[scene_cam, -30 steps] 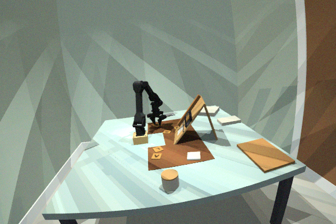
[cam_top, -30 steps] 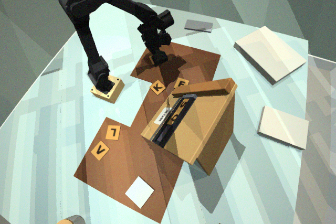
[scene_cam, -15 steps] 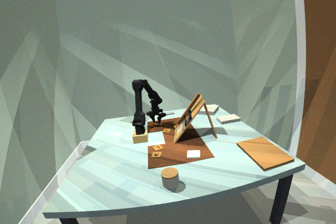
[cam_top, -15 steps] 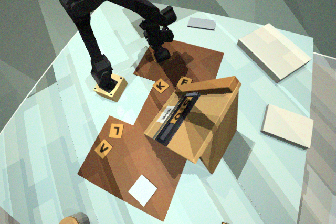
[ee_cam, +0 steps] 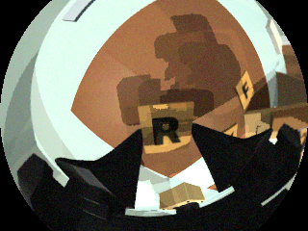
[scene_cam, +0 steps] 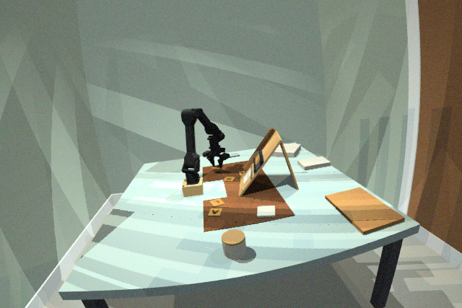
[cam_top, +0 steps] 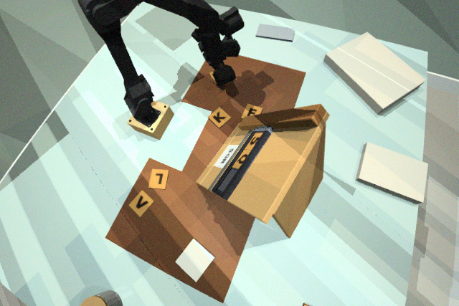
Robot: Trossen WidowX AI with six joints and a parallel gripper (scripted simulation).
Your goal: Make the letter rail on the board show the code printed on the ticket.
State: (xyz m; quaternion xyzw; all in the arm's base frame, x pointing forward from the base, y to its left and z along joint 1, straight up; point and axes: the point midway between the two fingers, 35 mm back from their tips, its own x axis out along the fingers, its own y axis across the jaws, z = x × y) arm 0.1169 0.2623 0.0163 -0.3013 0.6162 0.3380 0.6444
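My gripper [cam_top: 223, 77] [scene_cam: 216, 165] [ee_cam: 166, 130] is shut on the R tile [ee_cam: 188, 112] [cam_top: 212, 75], its letter facing the wrist camera. The tile is low over the brown mat's back part; whether it touches is unclear. The dark rail [cam_top: 230, 183] runs along the tilted board [cam_top: 285, 154] [scene_cam: 270, 148]. It holds the S tile [cam_top: 254, 140] at its upper end and the Q tile [cam_top: 242, 160] beside it; its lower part is empty. The ticket [cam_top: 226, 155] beside the rail appears to read SQR. K [cam_top: 219, 117], F [cam_top: 252, 111], L [cam_top: 158, 178] and V [cam_top: 140, 203] tiles lie on the mat.
A white square [cam_top: 194, 259] [scene_cam: 266, 211] lies on the mat [cam_top: 166, 236]. A grey slab [cam_top: 275, 32] lies behind it. Two pale blocks [cam_top: 374, 72] [cam_top: 392, 173] lie beyond the board. A round tin [scene_cam: 234, 244] and a wooden slab [scene_cam: 364, 209] are near the counter's front.
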